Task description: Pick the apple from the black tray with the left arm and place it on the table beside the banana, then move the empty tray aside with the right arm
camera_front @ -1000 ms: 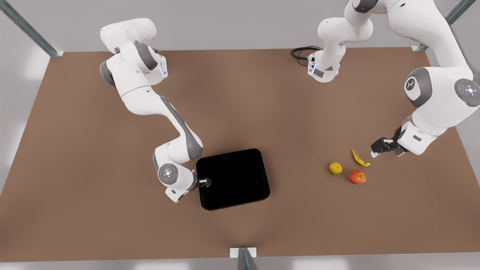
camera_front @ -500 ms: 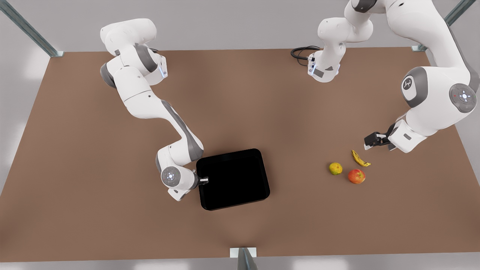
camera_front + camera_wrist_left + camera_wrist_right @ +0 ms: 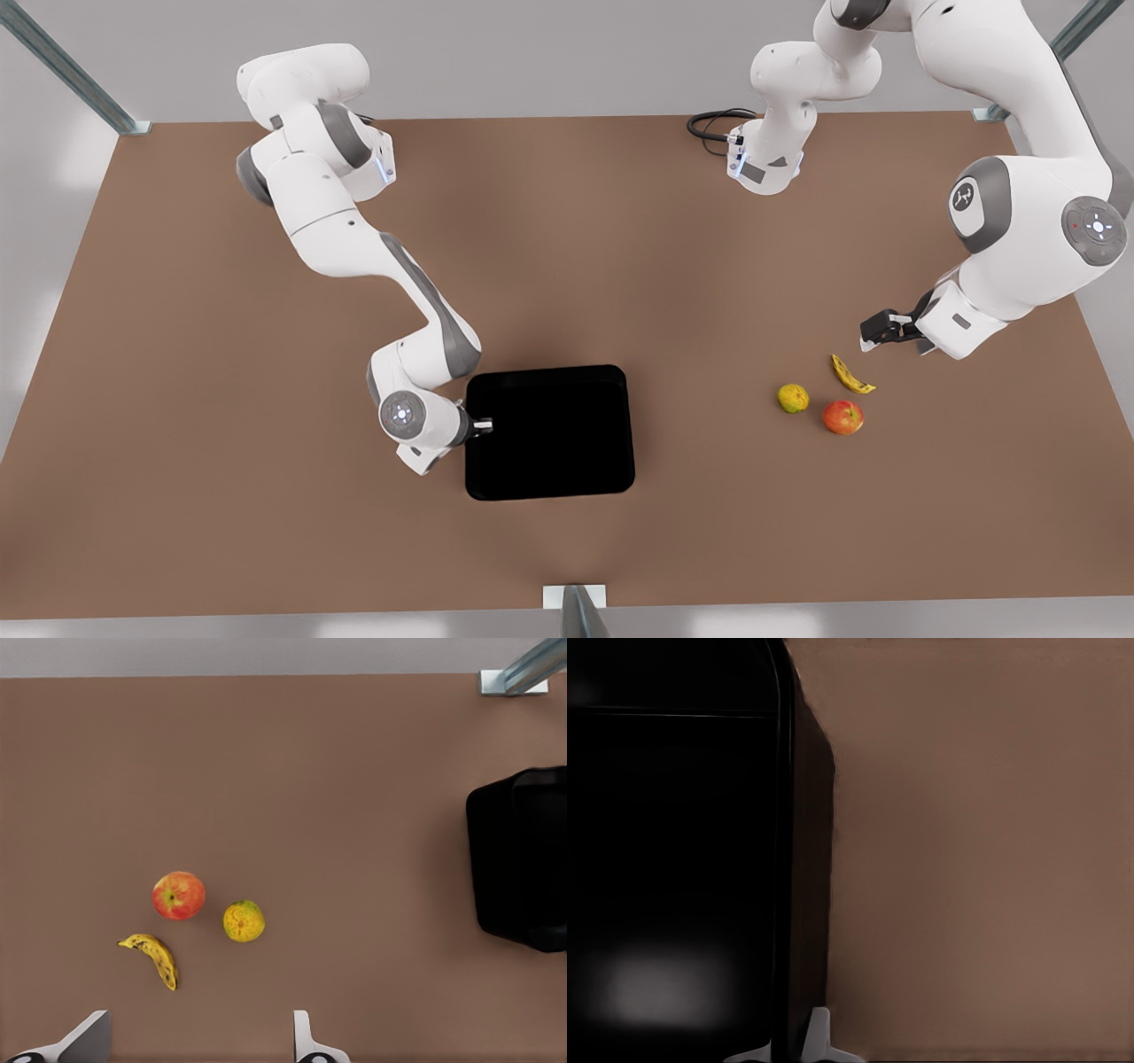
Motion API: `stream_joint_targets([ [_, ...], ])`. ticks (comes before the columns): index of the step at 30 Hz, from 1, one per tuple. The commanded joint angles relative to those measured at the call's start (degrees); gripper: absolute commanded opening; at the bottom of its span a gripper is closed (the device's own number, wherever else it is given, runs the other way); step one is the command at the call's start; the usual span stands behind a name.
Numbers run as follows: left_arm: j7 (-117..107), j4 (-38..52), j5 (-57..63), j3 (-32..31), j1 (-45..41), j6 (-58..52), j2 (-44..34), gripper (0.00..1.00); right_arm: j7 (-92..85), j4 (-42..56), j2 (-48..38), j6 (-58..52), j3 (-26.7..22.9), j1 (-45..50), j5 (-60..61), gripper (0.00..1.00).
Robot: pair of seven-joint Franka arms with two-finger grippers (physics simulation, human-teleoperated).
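The red apple [image 3: 843, 416] [image 3: 178, 895] lies on the brown table just in front of the banana [image 3: 850, 375] [image 3: 156, 958]. My left gripper [image 3: 873, 335] [image 3: 195, 1054] hovers open behind the banana, at the front view's right, holding nothing. The black tray [image 3: 549, 434] [image 3: 523, 859] [image 3: 673, 859] is empty and sits near the table's middle front. At its edge toward the front view's left, my right gripper [image 3: 485, 426] [image 3: 788, 1052] is shut on the rim, one finger on each side of the wall.
A yellow-green fruit [image 3: 793, 398] [image 3: 244, 921] lies next to the apple on the tray's side. A black cable [image 3: 713, 124] coils at the table's back. A metal bracket [image 3: 574, 595] marks the front edge. Bare table stretches to the front view's left of the tray.
The tray has turned in my right gripper's hold and now sits square to the table's front edge. My left gripper drew back from the banana, then held still.
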Motion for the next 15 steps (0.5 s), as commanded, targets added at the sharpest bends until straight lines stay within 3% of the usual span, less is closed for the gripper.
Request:
stream_joint_targets([
  [1,0.8,0.0,0.0,0.0,0.0,-0.1,-0.1,1.0,0.0,0.1,-1.2,-2.3,0.9,-0.2,-0.1,0.22],
  [12,0.6,0.0,0.0,-0.1,-0.3,-0.7,-0.2,1.0,-12.3,0.1,-7.2,-18.7,0.8,-4.0,0.2,0.22],
  [15,0.6,0.0,0.0,0.0,-0.3,-0.6,-0.3,1.0,-20.6,0.1,-10.1,-29.5,-0.6,-7.8,0.2,0.22],
])
